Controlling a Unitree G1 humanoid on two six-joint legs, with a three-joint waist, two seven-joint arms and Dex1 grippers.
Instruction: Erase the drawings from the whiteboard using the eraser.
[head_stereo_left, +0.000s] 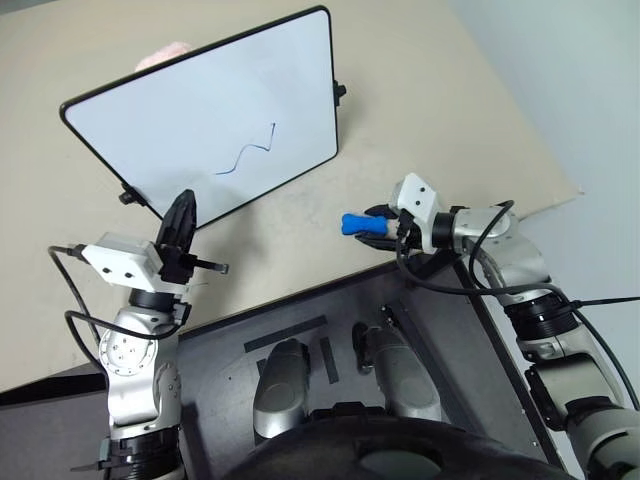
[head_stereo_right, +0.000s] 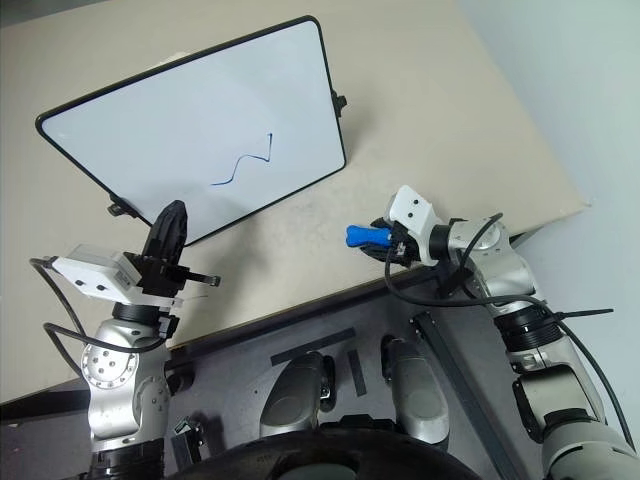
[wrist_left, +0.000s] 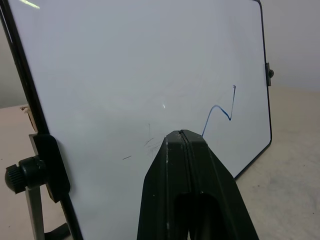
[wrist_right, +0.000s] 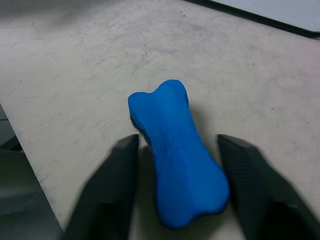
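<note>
The whiteboard (head_stereo_left: 180, 120) stands tilted on the beige table (head_stereo_left: 440, 110), black-framed, with the drawing (head_stereo_left: 252, 155), a thin blue squiggle, on its lower right part. My left gripper (head_stereo_left: 186, 208) is shut and empty, and it points at the board's lower edge just in front of it; in the left wrist view its tip (wrist_left: 182, 136) sits below the squiggle (wrist_left: 220, 112). The blue bone-shaped eraser (wrist_right: 177, 155) lies on the table near the front edge. My right gripper (head_stereo_left: 372, 228) straddles it, with one finger on each side and narrow gaps to the eraser (head_stereo_left: 354, 223).
A pink object (head_stereo_left: 165, 55) peeks over the board's top edge. The table's front edge (head_stereo_left: 300, 288) runs diagonally just behind both hands, with dark floor below. The table's right edge (head_stereo_left: 540, 150) lies beyond my right arm.
</note>
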